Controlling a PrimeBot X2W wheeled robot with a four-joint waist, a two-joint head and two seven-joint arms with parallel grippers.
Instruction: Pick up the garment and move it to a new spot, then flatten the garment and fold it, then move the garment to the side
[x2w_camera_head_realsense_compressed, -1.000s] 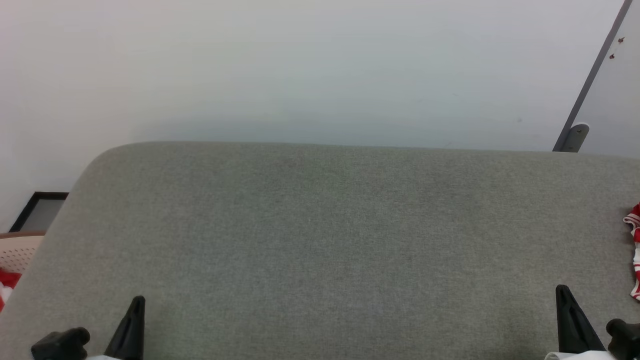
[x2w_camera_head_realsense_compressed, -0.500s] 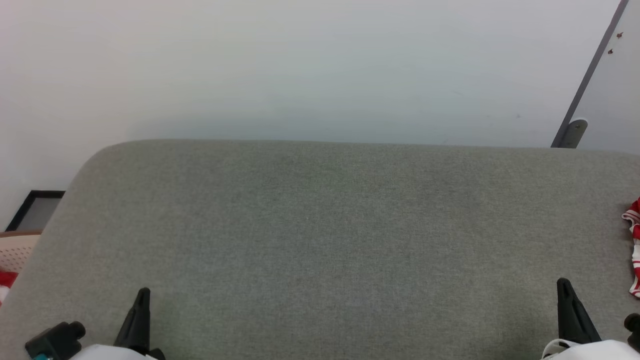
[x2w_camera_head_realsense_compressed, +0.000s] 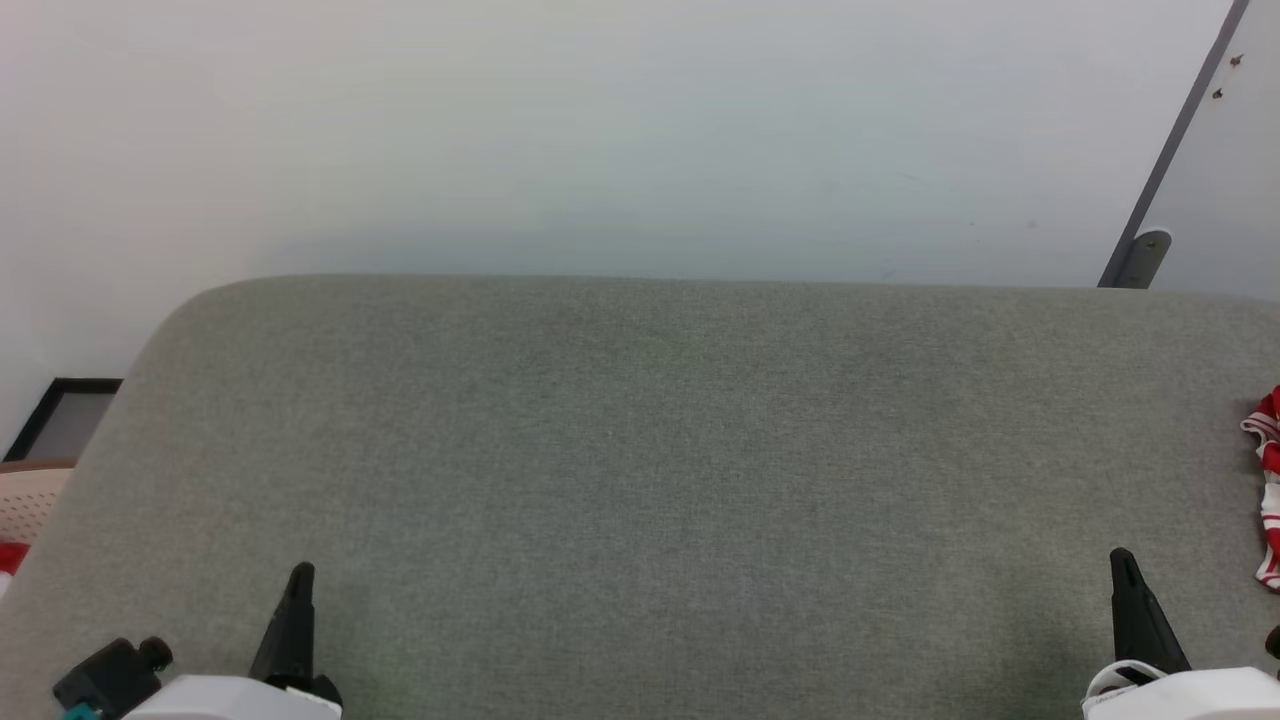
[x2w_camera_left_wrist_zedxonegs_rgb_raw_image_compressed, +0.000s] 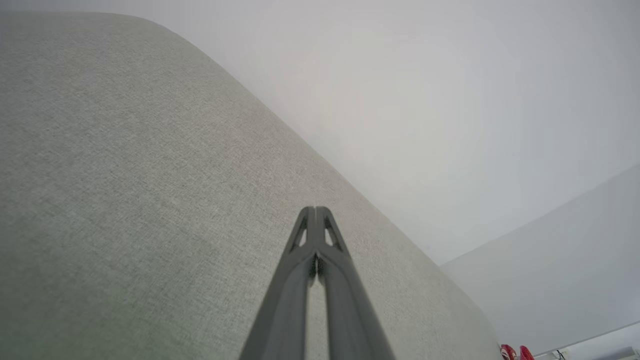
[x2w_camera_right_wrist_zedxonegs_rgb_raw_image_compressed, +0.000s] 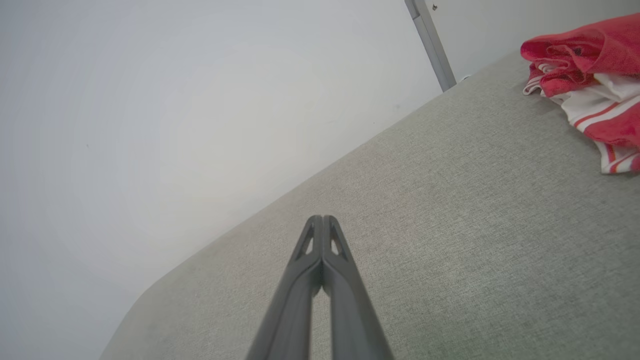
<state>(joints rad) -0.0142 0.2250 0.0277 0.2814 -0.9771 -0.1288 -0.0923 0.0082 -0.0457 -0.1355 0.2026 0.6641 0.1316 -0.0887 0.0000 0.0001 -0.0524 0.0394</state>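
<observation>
Garment (x2w_camera_right_wrist_zedxonegs_rgb_raw_image_compressed: 590, 85) lay crumpled at the grey cushion's (x2w_camera_head_realsense_compressed: 640, 450) right end, cut off by the frame, lettering and number hidden in folds. Pincers were both closed, empty: left gripper (x2w_camera_left_wrist_zedxonegs_rgb_raw_image_compressed: 315, 210) over the cushion's near-left corner, right gripper (x2w_camera_right_wrist_zedxonegs_rgb_raw_image_compressed: 322, 218) near-right, close to garment, not touching

The grey woven-fabric padded surface (x2w_camera_head_realsense_compressed: 640, 450) gives open passage across its middle; a crumpled red-and-white jersey (x2w_camera_head_realsense_compressed: 1270, 500) blocks its right edge.
</observation>
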